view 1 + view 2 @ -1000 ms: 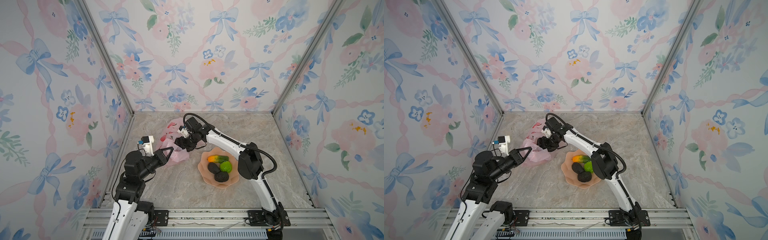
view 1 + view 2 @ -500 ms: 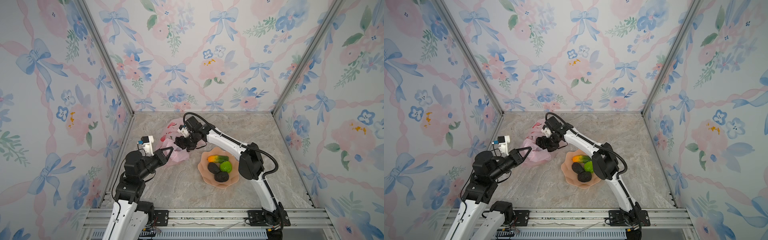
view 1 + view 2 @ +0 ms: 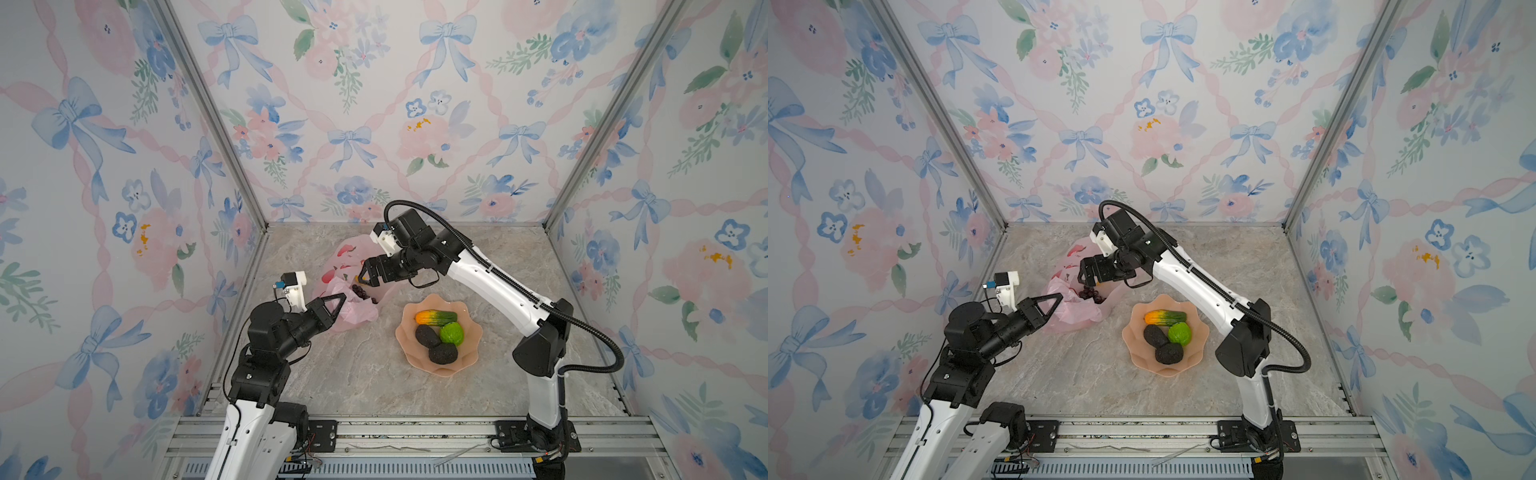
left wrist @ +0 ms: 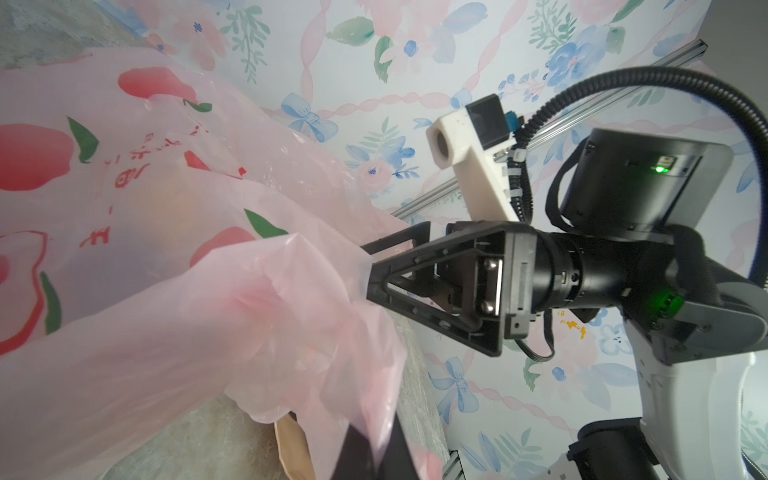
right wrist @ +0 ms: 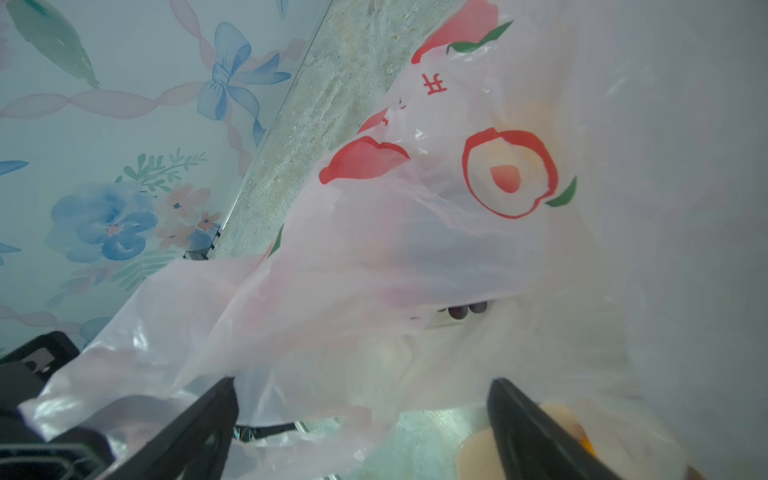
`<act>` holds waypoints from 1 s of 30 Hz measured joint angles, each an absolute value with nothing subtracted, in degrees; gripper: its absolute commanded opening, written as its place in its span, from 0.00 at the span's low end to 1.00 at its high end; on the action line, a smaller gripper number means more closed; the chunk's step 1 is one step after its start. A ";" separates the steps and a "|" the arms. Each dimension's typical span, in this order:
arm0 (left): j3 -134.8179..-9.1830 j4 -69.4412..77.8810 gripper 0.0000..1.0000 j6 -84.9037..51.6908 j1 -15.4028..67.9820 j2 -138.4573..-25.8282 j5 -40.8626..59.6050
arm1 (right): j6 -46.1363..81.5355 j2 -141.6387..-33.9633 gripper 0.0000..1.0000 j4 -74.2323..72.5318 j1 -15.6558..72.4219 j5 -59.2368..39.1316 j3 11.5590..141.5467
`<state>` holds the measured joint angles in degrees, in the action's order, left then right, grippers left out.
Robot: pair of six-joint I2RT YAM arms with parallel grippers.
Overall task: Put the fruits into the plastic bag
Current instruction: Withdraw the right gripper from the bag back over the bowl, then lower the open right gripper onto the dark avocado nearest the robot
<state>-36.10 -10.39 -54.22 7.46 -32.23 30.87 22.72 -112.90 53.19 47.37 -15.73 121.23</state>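
The plastic bag (image 3: 353,320) (image 3: 1075,320) lies crumpled on the marble tabletop (image 3: 374,382), left of centre and toward the far wall. It is thin pink film printed with red peaches and red writing.

The left gripper (image 3: 341,297) (image 3: 1059,296) reaches in from the near left. Its fingers are pressed together on the near edge of the bag, and in the left wrist view the pink film (image 4: 166,332) bunches up and drapes over the dark finger.

The right gripper (image 3: 365,277) (image 3: 1084,278) reaches across from the right and hangs just over the bag's mouth. Its fingers are spread wide with nothing held between them; the right wrist view shows the two black fingers well apart (image 5: 361,399), with only loose bag film (image 5: 415,232) ahead of them.

A dark purple grape bunch (image 3: 362,292) (image 3: 1090,294) sits inside the bag, just below the right gripper's fingertips. A few of its grapes show through a fold in the film (image 5: 465,309).

The peach scalloped bowl (image 3: 469,361) (image 3: 1200,353) stands to the right of the bag, near it but apart. It holds an orange-green papaya (image 3: 435,317) (image 3: 1165,317) on its far side and a bumpy green fruit (image 3: 451,333) (image 3: 1179,333) nearer. Two black avocados lie there too, one left of the green fruit (image 3: 427,336) (image 3: 1155,334) and one nearest the front (image 3: 443,354) (image 3: 1169,353)
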 measured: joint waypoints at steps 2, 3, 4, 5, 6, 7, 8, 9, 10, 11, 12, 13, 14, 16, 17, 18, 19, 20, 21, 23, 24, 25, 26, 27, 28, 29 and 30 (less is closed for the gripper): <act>-36.10 -10.39 0.00 -54.22 7.44 -32.23 30.85 | 22.31 -109.34 0.96 53.41 47.40 -14.17 117.84; -36.10 -10.39 0.00 -54.22 7.44 -32.23 30.85 | 22.17 -107.02 0.96 53.41 47.42 -13.19 115.39; -36.10 -10.39 0.00 -54.19 7.40 -32.21 30.87 | 22.00 -104.66 0.96 53.45 47.44 -12.32 113.01; -36.10 -10.39 0.00 -54.19 7.40 -32.23 30.85 | 21.87 -102.67 0.96 53.65 47.44 -11.44 111.15; -36.10 -10.39 0.00 -54.22 7.40 -32.21 30.87 | 21.78 -100.16 0.96 53.80 47.44 -10.48 108.77; -36.10 -10.39 0.00 -54.19 7.40 -32.21 30.85 | 21.58 -97.58 0.96 54.06 47.42 -9.52 106.45; -36.10 -10.39 0.00 -54.19 7.40 -32.21 30.85 | 21.45 -95.39 0.96 54.43 47.40 -8.60 104.60; -36.10 -10.39 0.00 -54.19 7.33 -32.18 30.85 | 21.32 -93.01 0.96 55.00 47.27 -7.60 102.67; -36.10 -10.37 0.00 -54.19 7.25 -32.18 30.85 | 21.17 -90.91 0.96 55.77 47.16 -6.72 101.01; -36.10 -10.37 0.00 -54.19 7.14 -32.18 30.85 | 20.88 -89.14 0.96 56.42 46.87 -5.96 99.57; -36.10 -10.39 0.00 -54.19 7.09 -32.18 30.85 | 20.53 -87.42 0.96 57.36 46.54 -5.15 98.00; -36.10 -10.39 0.00 -54.19 7.07 -32.18 30.85 | 20.25 -86.00 0.96 58.50 46.35 -4.16 96.53; -36.10 -10.39 0.00 -54.19 7.07 -32.18 30.85 | 20.05 -85.06 0.96 59.48 46.09 -3.31 95.37; -36.10 -10.39 0.00 -54.19 7.07 -32.18 30.85 | 19.84 -83.22 0.96 61.73 45.47 -1.08 91.77; -36.10 -10.39 0.00 -54.19 7.07 -32.18 30.85 | 19.86 -82.76 0.96 62.48 45.32 -0.45 90.21; -36.10 -10.39 0.00 -54.19 7.07 -32.18 30.85 | 19.90 -82.24 0.96 63.18 45.10 0.25 87.94; -36.07 -10.37 0.00 -54.19 7.07 -32.18 30.85 | 20.03 -81.78 0.96 63.66 45.04 0.62 85.78; -36.01 -10.37 0.00 -54.19 7.07 -32.18 30.85 | 20.14 -81.45 0.96 63.86 45.04 0.91 83.88; -35.90 -10.37 0.00 -54.19 7.07 -32.18 30.85 | 20.40 -81.08 0.96 63.96 45.04 0.93 81.80; -35.75 -10.41 0.00 -54.19 7.07 -32.18 30.85 | 20.99 -80.44 0.96 63.99 45.04 0.89 78.61; -35.68 -10.39 0.00 -54.19 7.07 -32.18 30.85 | 21.47 -80.14 0.96 63.88 45.01 0.73 77.12; -35.66 -10.39 0.00 -54.19 7.07 -32.18 30.85 | 21.89 -79.83 0.96 63.61 44.97 0.47 75.85; -35.66 -10.39 0.00 -54.19 7.07 -32.18 30.85 | 22.15 -79.66 0.96 63.35 44.97 0.25 74.81; -35.66 -10.39 0.00 -54.19 7.07 -32.18 30.85 | 22.55 -79.57 0.96 63.13 44.97 -0.10 73.87; -35.66 -10.39 0.00 -54.19 7.07 -32.18 30.87 | 22.98 -79.59 0.96 62.76 44.99 -0.40 72.95; -35.66 -10.39 0.00 -54.19 7.07 -32.18 30.87 | 23.38 -79.68 0.96 62.33 45.01 -0.75 72.03; -35.66 -10.39 0.00 -54.19 7.07 -32.18 30.87 | 23.64 -79.77 0.96 62.00 45.06 -0.89 71.46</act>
